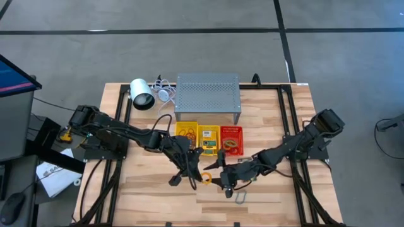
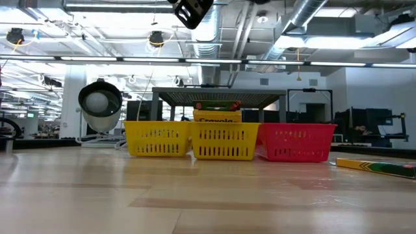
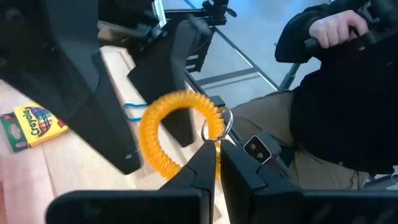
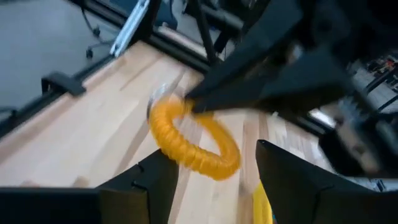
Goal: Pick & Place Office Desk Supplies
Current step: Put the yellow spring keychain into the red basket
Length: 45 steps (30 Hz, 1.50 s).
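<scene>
At lower centre of the high view, an orange coil ring (image 3: 180, 134) is being pinched by the closed left gripper (image 3: 214, 163) for transfer; the right gripper (image 4: 217, 168) is half open and closing beside it.

Your two matte black jointed arms, boxy wrist housings, thin black cables looping beside the links, left gripper (image 3: 214, 163) with flat tapered black fingers (image 3: 200, 171), right gripper (image 4: 214, 169) with broad angular black fingers (image 4: 154, 176).

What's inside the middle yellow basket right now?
In the middle yellow basket, a yellow-and-green crayon box shows from above and pokes over the rim in the low view. Whatever lies beneath the box is covered.
</scene>
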Each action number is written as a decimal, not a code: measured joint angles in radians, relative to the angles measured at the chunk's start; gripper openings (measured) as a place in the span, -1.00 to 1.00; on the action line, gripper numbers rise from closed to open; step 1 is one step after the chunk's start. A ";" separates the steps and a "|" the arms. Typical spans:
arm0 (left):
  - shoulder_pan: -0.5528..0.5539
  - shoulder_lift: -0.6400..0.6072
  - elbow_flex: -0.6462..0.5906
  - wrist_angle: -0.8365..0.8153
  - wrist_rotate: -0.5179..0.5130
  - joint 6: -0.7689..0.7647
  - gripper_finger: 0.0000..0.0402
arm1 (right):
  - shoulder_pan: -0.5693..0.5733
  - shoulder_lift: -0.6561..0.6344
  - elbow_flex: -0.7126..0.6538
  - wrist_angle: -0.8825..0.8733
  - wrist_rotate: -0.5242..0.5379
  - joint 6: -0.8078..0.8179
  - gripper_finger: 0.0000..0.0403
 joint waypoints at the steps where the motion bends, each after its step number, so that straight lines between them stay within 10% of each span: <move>1: 0.002 0.000 0.000 0.001 0.000 0.000 -0.95 | 0.000 -0.002 -0.004 -0.009 0.001 0.001 0.01; 26: 0.013 0.000 0.000 0.011 -0.004 -0.006 -0.91 | 0.006 -0.004 -0.003 -0.005 -0.009 0.013 -0.89; 45: 0.013 -0.010 0.000 0.003 -0.046 -0.006 -0.25 | 0.012 -0.049 -0.004 -0.068 0.007 0.040 -0.91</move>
